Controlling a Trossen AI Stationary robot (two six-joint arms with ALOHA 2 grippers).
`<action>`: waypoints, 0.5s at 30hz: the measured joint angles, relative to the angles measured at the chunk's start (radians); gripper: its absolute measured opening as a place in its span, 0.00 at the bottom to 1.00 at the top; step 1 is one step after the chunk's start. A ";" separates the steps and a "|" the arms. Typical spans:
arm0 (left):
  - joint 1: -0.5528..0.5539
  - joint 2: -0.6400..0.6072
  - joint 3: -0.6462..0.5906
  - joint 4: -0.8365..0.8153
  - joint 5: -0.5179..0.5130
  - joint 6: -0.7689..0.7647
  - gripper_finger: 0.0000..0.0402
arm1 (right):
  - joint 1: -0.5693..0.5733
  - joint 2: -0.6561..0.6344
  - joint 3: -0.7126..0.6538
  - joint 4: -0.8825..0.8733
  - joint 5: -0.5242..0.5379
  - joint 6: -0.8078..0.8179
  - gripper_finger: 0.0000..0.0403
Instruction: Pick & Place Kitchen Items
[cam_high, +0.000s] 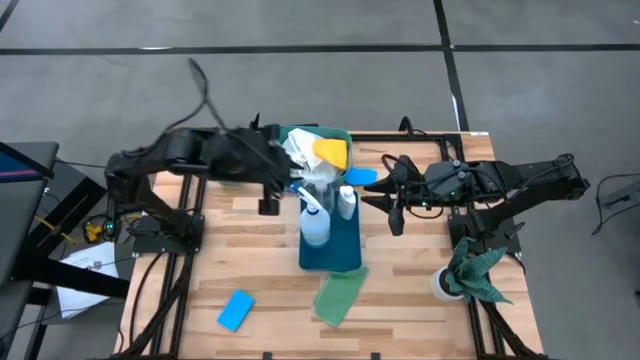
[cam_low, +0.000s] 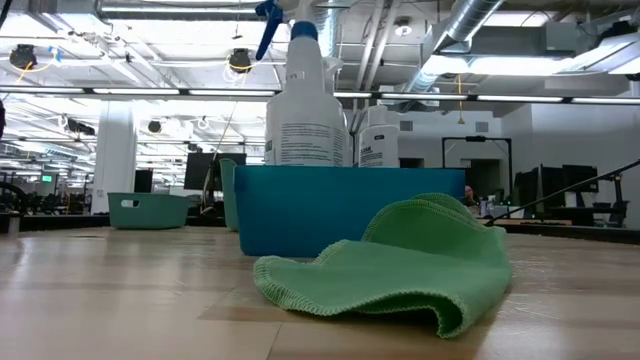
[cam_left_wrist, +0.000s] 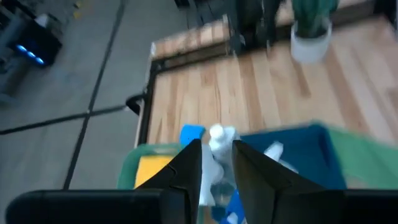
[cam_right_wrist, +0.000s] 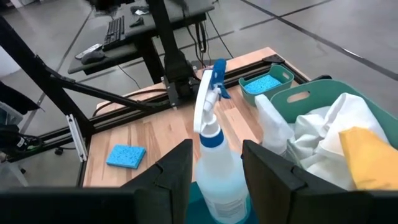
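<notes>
A blue bin (cam_high: 345, 250) stands mid-table and holds a clear spray bottle with a blue trigger (cam_high: 313, 222) and a small white-capped bottle (cam_high: 346, 200), both upright. A teal bin (cam_high: 340, 135) behind it holds white (cam_high: 300, 150) and yellow (cam_high: 332, 152) cloths. A light-green cloth (cam_high: 338, 297) lies crumpled on the table in front of the blue bin. One blue sponge (cam_high: 236, 310) lies near left, another (cam_high: 362, 176) beside the bins. My left gripper (cam_high: 270, 203) is left of the blue bin, its fingers slightly apart and empty. My right gripper (cam_high: 395, 218) is right of it, open and empty, facing the spray bottle (cam_right_wrist: 217, 168).
A dark green plant sits in a white pot (cam_high: 468, 275) at the near right. A small teal tray with a blue sponge (cam_right_wrist: 267, 84) stands at the far left, under my left arm. Bare wood shows between the left sponge and the blue bin.
</notes>
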 joint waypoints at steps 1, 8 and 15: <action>0.000 -0.021 0.000 0.011 -0.002 -0.012 0.21 | 0.000 0.000 0.000 -0.001 0.000 0.000 0.33; 0.001 -0.150 -0.011 0.007 0.000 -0.132 0.21 | 0.000 -0.020 0.000 -0.049 0.004 0.022 0.33; -0.016 -0.249 -0.057 0.012 0.008 -0.253 0.21 | 0.000 -0.038 -0.001 -0.082 0.031 0.041 0.33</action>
